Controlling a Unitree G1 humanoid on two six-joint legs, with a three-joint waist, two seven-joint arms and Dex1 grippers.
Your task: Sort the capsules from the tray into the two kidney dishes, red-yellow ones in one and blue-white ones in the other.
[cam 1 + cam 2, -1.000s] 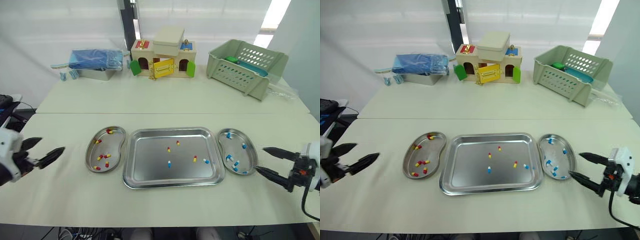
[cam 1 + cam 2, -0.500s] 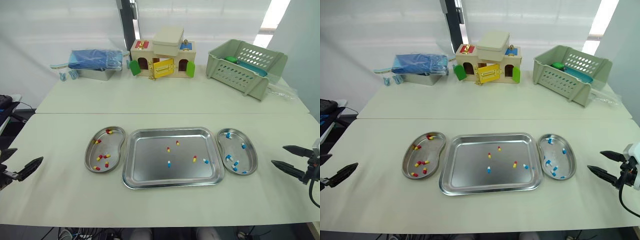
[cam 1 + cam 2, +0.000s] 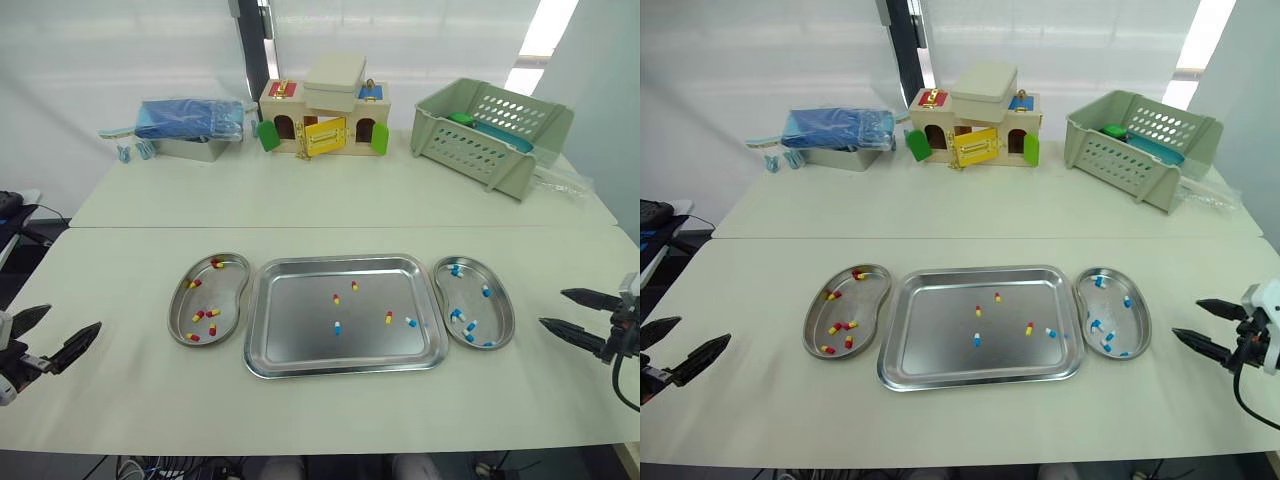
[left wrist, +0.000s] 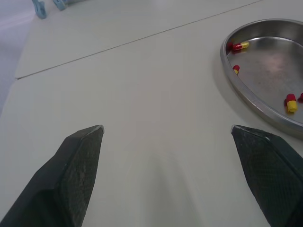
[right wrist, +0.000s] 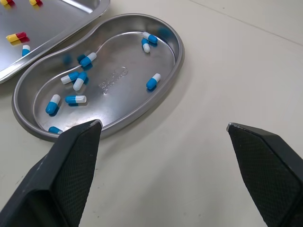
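While your left gripper (image 3: 70,320) & right gripper (image 3: 552,308) hover spread wide, empty, well outside the kidney dishes (image 3: 232,285), five capsules (image 3: 338,327) lie in the tray (image 3: 300,335), so centre over one, descend vert. & pinch gently.

Left gripper (image 3: 70,320) and right gripper (image 3: 552,307) each carried two matte black fingers (image 4: 78,165), wedge-shaped and tapering to blunt points. Inner faces bore a fine cross-hatched texture. The right wrist had a white housing (image 3: 630,284). A thin black cable (image 3: 614,382) looped beneath it.
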